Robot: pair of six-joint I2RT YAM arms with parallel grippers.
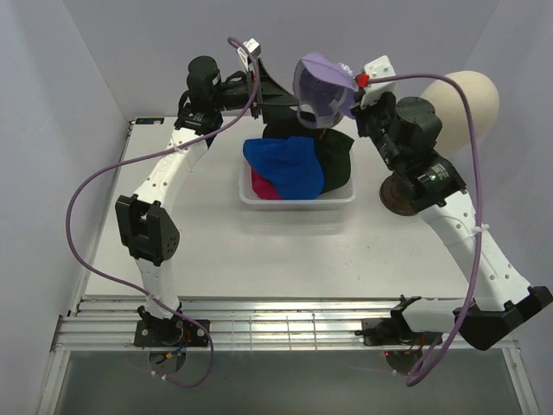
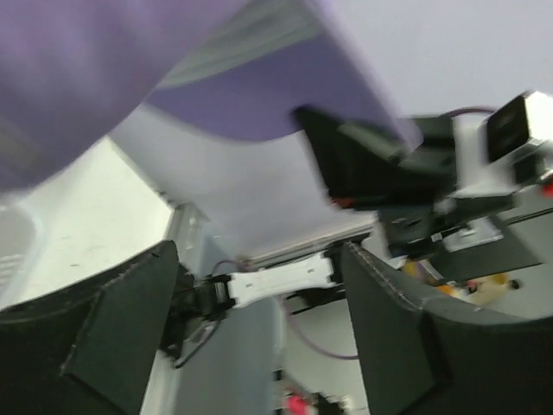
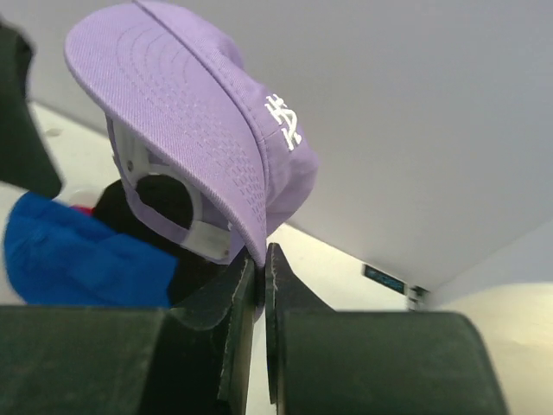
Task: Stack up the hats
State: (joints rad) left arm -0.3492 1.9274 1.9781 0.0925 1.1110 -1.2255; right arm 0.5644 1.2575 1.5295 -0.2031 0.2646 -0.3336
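My right gripper point(image 1: 352, 86) is shut on the brim edge of the lavender cap point(image 1: 321, 85) and holds it in the air above the back of the basket. In the right wrist view the jaws point(image 3: 262, 257) pinch the brim of the lavender cap point(image 3: 199, 112), with its white logo showing. My left gripper point(image 1: 283, 93) is open just left of the cap; in its wrist view the cap point(image 2: 130, 69) hangs blurred above the open fingers point(image 2: 259, 259). The blue cap point(image 1: 285, 164), magenta cap point(image 1: 262, 188), dark green cap point(image 1: 340, 160) and a black cap point(image 1: 281, 131) lie in the basket.
The white basket point(image 1: 298, 201) stands at the table's back middle. The cream mannequin head point(image 1: 467, 99) is at the back right, with its brown stand point(image 1: 399, 194) beside my right arm. White walls close in the back and sides.
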